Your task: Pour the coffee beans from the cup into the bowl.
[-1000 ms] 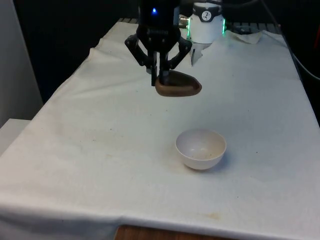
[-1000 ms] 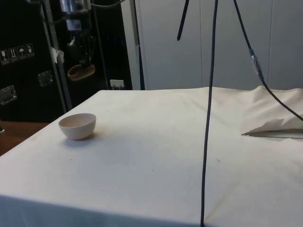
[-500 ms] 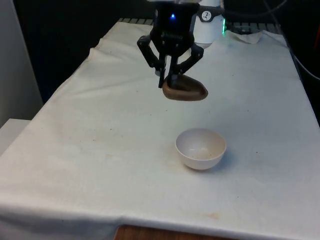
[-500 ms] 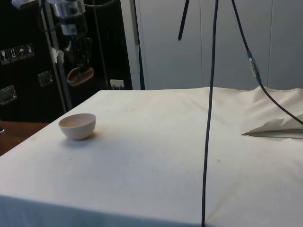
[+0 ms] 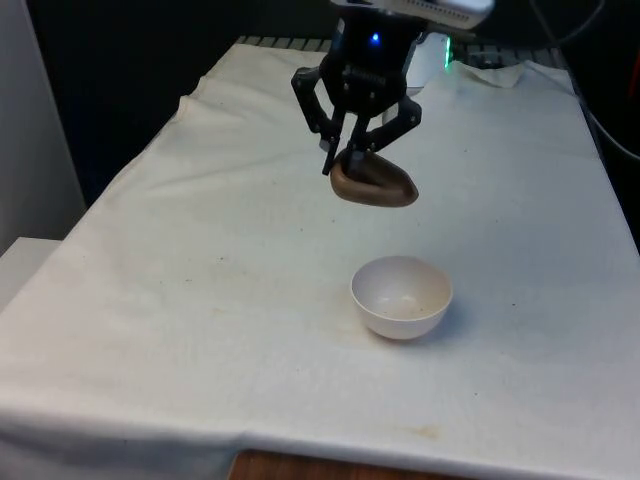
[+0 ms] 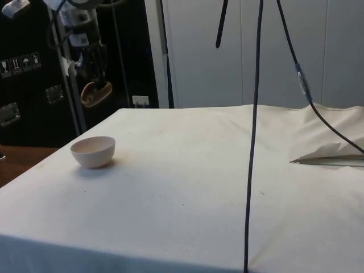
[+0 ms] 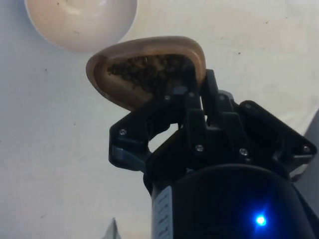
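Observation:
A brown wooden cup [image 5: 374, 184] hangs in the air, with my gripper [image 5: 352, 158] shut on its rim. It holds dark coffee beans [image 7: 147, 71], seen in the wrist view, and the cup [image 7: 145, 69] is slightly tilted. A white bowl [image 5: 401, 297] stands on the cloth nearer the front edge, below and ahead of the cup. From the side, the cup [image 6: 95, 94] hangs above and slightly behind the bowl [image 6: 93, 151], gripper [image 6: 92, 79] above it. The bowl [image 7: 81, 22] looks empty apart from a few specks.
The table's white cloth [image 5: 200, 260] stretches around the bowl. A crumpled fold of cloth [image 6: 330, 149] lies at the side view's right. Thin black cables [image 6: 252, 131] hang in front of the side camera.
My gripper has carried the cup towards the front view's right and nearer the bowl, and the cup has tilted a little more. The bowl has not moved.

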Motion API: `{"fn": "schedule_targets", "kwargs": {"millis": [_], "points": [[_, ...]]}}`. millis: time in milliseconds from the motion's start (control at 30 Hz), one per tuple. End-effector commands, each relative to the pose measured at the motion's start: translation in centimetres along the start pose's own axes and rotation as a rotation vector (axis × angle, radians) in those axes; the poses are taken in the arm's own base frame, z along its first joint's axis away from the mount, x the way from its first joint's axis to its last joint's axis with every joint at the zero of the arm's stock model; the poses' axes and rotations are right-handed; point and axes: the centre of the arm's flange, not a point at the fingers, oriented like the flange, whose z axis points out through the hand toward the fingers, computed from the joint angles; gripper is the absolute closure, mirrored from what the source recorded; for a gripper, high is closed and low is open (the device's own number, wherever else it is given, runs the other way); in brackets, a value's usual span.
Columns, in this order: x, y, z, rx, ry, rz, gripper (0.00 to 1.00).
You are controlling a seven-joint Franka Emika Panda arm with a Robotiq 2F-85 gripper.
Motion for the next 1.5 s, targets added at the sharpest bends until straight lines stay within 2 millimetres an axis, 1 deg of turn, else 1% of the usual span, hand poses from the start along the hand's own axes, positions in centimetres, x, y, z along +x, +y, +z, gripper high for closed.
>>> {"fn": "schedule_targets", "kwargs": {"millis": [0,33,133,367,533,567,633,700,800,833,1100,1133,1333,1467], "points": [[-0.1,-0.4,-0.1,-0.019,-0.007,-0.003,1.00],[0.0,-0.1,0.0,-0.008,0.000,-0.002,1.00],[-0.1,-1.0,-0.2,-0.051,-0.009,-0.009,1.00],[-0.1,-1.8,-0.2,-0.095,-0.009,-0.019,1.00],[-0.1,-3.0,-0.1,-0.142,-0.007,-0.033,1.00],[-0.1,-2.7,-0.1,-0.134,0.002,-0.032,1.00],[-0.1,-3.6,-0.1,-0.165,-0.004,-0.037,1.00],[0.0,-3.8,-0.1,-0.179,-0.003,-0.039,1.00],[0.0,-4.7,0.1,-0.207,0.003,-0.047,1.00],[0.0,-4.6,0.0,-0.201,0.014,-0.048,1.00],[0.1,-6.4,0.2,-0.280,0.007,-0.063,1.00],[0.1,-6.2,0.2,-0.268,0.015,-0.062,1.00],[0.2,-7.3,0.3,-0.333,0.007,-0.076,1.00],[0.2,-7.6,0.4,-0.356,0.007,-0.083,1.00]]}}
